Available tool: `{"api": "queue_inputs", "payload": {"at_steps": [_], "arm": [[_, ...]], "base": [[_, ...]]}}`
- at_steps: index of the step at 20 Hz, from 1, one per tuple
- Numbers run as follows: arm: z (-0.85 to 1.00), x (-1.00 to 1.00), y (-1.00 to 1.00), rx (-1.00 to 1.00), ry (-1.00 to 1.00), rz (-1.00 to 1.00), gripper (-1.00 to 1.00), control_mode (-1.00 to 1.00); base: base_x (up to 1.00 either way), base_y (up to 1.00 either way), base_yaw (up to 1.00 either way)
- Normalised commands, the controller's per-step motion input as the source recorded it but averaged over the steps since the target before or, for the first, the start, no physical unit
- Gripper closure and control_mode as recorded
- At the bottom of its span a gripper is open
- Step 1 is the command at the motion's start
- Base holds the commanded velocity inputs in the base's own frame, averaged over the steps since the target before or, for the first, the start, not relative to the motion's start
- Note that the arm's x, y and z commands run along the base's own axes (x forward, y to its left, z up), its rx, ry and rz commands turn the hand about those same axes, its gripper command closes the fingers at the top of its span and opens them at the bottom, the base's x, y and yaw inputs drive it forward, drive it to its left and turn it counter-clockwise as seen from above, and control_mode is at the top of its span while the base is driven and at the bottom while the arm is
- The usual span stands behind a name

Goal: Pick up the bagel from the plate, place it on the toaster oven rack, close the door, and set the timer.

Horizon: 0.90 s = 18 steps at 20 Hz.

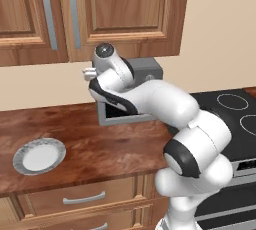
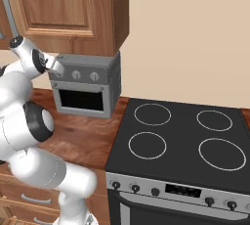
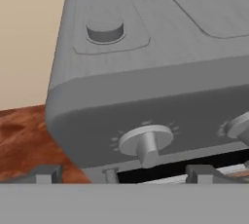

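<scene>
The grey toaster oven (image 2: 90,86) stands on the wooden counter against the wall. Its door (image 2: 80,100), with a dark glass window, stands upright and shut. My gripper (image 2: 57,67) is open at the oven's upper left front, just short of the left knob (image 2: 75,76). In the hand view that knob (image 3: 146,142) sits right above and between my spread fingertips (image 3: 46,174), with nothing held between them; a second knob (image 3: 240,125) shows at the right edge. The round plate (image 1: 39,155) lies bare on the counter at the left. The bagel and the toaster oven rack are hidden.
A black stove top (image 2: 180,141) with several ring burners adjoins the counter on the right. Wooden wall cabinets (image 2: 68,9) hang low over the oven. Drawers (image 1: 82,199) run under the counter edge. My own arm (image 1: 165,104) covers most of the oven in the left base view.
</scene>
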Motion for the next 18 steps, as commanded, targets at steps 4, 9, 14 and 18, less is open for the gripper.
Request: {"api": "queue_inputs", "payload": {"at_steps": [4, 9, 14, 18], "arm": [[-0.21, 0.12, -0.02, -0.04, -0.04, 0.13, -1.00, -1.00], [-0.01, 0.00, 0.00, -0.03, -0.14, 0.07, -1.00, -1.00], [0.00, 0.00, -0.03, -0.02, -0.18, 0.01, -1.00, -1.00], [0.00, 0.00, -0.10, -0.01, -0.05, 0.00, -1.00, -1.00]], "base": [[0.00, 0.00, 0.00], [0.00, 0.00, 0.00], [0.00, 0.00, 0.00], [0.00, 0.00, 0.00]]}}
